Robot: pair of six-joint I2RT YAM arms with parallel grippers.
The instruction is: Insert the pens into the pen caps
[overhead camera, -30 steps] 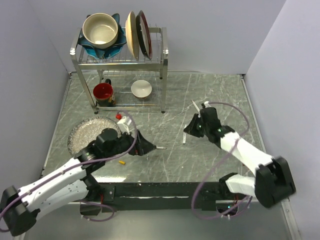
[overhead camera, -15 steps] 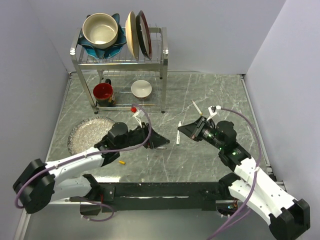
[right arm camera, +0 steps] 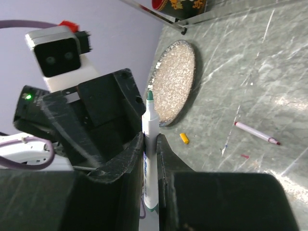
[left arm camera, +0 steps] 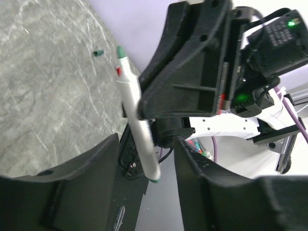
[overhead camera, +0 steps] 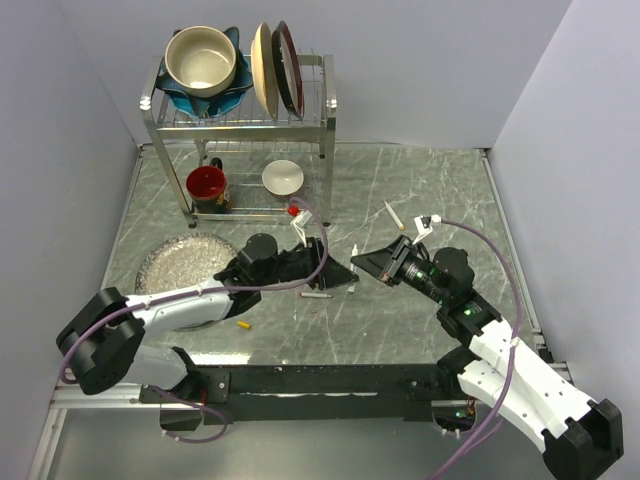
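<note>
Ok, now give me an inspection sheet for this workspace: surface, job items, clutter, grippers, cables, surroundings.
Surface: grey marbled tabletop, no spills seen.
Job's things: green-tipped pen clamped in the right gripper; second pen lying mid-table; third pen lying further back; yellow-orange cap and green cap loose on the tabletop; red cap not made out.
Clutter: dish rack holding cream bowl and plates; red mug and small white bowl below its shelf; glittery plate at left.
Grippers: right gripper jaws shut on the green-tipped pen; left gripper jaws open, facing it.
Cables: purple cables looped along both arms.
Surroundings: plain walls.
</note>
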